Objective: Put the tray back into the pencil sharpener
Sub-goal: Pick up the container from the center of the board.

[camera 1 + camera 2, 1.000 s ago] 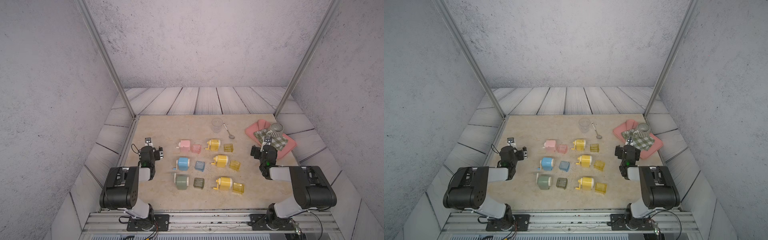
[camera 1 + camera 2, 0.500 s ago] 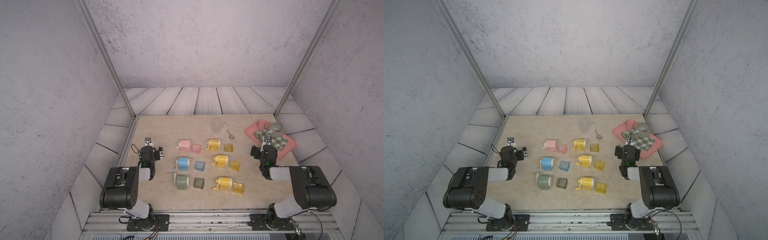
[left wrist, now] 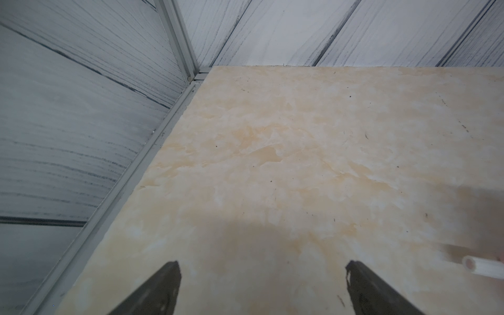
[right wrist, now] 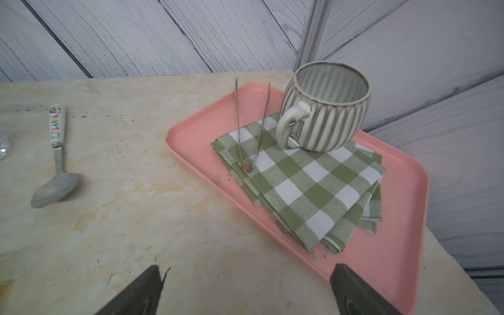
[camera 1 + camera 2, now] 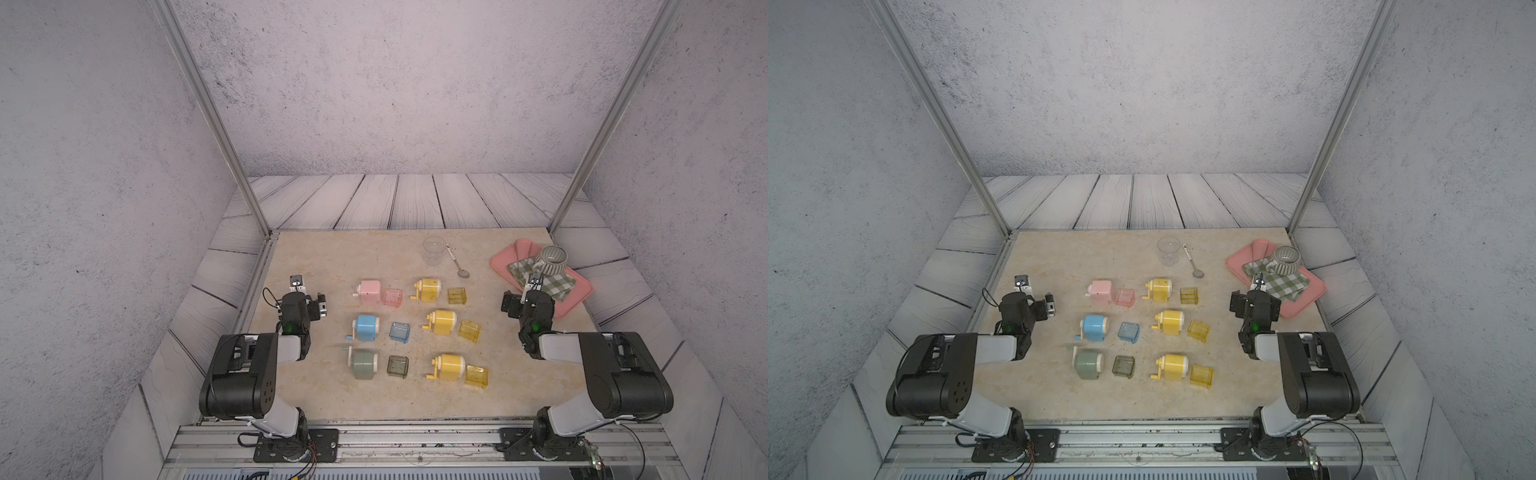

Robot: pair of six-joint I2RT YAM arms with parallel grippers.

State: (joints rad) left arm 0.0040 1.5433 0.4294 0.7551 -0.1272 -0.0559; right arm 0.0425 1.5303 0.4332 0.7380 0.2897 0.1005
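While its fingers stand spread wide with nothing between them, the left end effector (image 3: 261, 264) hovers over a bare patch of the surface (image 3: 272, 150), at the left edge of the layout in both top views.

To its right, centre-left in a top view, three crank sharpeners stand in a column: the pink sharpener (image 5: 370, 291) at the top, the blue sharpener (image 5: 367, 327) in the middle and the green sharpener (image 5: 363, 364) at the bottom. None has its drawer in. The pink tray (image 5: 392, 297), the blue tray (image 5: 400, 332) and the dark green tray (image 5: 397, 367) each lie on the surface just to the right of the matching body.

Further right runs a second column: the upper yellow sharpener (image 5: 428, 289), the middle yellow sharpener (image 5: 442, 322) and the lower yellow sharpener (image 5: 449, 366). Each has its drawer out at its right side: the upper yellow tray (image 5: 456, 295), the middle yellow tray (image 5: 470, 331) and the lower yellow tray (image 5: 476, 376).

Above that column stands a clear cup (image 5: 434, 250), with a spoon (image 5: 457, 262) just beside it.

At the right, the right end effector (image 4: 246, 267) is likewise released and empty, poised at the near edge of a coral serving tray (image 4: 395, 245). On that tray lies a folded checked cloth (image 4: 313, 185), which carries a striped mug (image 4: 327, 109) and metal tongs (image 4: 252, 122).
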